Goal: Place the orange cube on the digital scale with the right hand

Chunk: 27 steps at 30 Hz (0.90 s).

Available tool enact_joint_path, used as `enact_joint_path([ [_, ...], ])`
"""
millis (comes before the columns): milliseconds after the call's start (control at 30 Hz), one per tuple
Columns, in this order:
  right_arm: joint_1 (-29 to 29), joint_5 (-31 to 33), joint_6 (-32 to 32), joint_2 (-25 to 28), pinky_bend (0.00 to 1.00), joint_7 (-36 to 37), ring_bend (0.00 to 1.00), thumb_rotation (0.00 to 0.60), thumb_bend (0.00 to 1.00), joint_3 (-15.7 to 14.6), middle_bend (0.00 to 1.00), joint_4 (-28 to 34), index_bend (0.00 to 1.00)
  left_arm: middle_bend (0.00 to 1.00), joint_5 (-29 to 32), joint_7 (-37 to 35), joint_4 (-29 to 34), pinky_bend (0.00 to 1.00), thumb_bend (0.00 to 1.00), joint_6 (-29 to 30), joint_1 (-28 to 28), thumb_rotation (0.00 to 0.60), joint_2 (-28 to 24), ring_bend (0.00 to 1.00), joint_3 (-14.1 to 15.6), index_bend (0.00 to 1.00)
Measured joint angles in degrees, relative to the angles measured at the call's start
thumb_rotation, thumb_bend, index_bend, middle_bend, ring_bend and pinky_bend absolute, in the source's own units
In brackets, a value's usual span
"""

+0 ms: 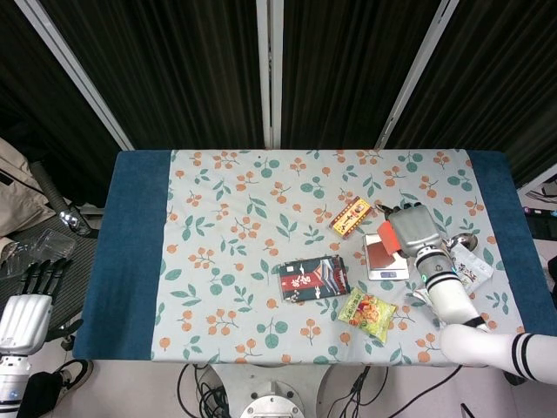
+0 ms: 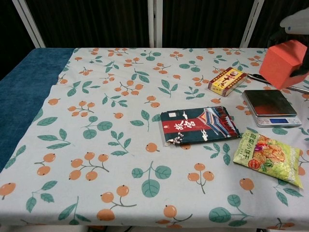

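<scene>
My right hand [image 1: 413, 228] grips the orange cube [image 2: 283, 63] and holds it in the air above the digital scale [image 2: 270, 107], at the right side of the table. In the head view the hand covers most of the cube [image 1: 388, 238], and the scale [image 1: 379, 259] lies just below and left of it. Only a sliver of the right hand [image 2: 295, 21] shows at the chest view's top right edge. My left hand [image 1: 26, 305] hangs off the table at the far left with fingers spread and nothing in it.
A yellow-red box [image 2: 227, 80] lies left of the scale. A dark snack packet [image 2: 199, 124] and a green snack bag [image 2: 269, 156] lie in front of it. A metal ladle [image 1: 431, 227] and a white packet [image 1: 468, 266] sit at the right edge.
</scene>
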<state>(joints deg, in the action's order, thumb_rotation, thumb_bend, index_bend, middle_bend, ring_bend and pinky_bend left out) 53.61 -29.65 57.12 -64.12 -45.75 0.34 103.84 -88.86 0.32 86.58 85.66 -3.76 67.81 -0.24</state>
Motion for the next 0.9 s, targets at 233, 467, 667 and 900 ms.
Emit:
enact_joint_path([
  [233,-3.3,-5.8,-2.6,-1.3,0.3,5.8,0.33,0.6,0.16,-1.6,0.43,-3.4,0.54,0.05,0.2,0.6,0.4,0.0,0.07,-1.0,-0.6,0.6,0.1,0.0,0.0,0.07],
  [467,-3.8,-7.0,-5.9,-3.8,0.3,8.6,0.32,0.6,0.15,-1.4,0.4,-7.6,0.49,0.05,0.6,-0.3,0.5,0.0,0.07,-1.5,-0.6,0.6,-0.4,0.0,0.2,0.07],
  [667,-3.9,-7.9,-7.1,-5.0,0.18,10.1,0.15,0.6,0.13,-1.0,0.28,-9.0,0.27,0.05,0.8,-0.7,0.2,0.0,0.07,-1.4,-0.5,0.6,-0.4,0.0,0.3,0.07],
  [900,-3.6,-8.1,-8.5,-4.9,0.0,11.8,0.0,0.6,0.03,-0.5,0.0,-9.1,0.0,0.05,0.8,-0.9,-0.1,0.0,0.07,-1.2,-0.3,0.6,-0.3,0.0,0.4,0.07],
])
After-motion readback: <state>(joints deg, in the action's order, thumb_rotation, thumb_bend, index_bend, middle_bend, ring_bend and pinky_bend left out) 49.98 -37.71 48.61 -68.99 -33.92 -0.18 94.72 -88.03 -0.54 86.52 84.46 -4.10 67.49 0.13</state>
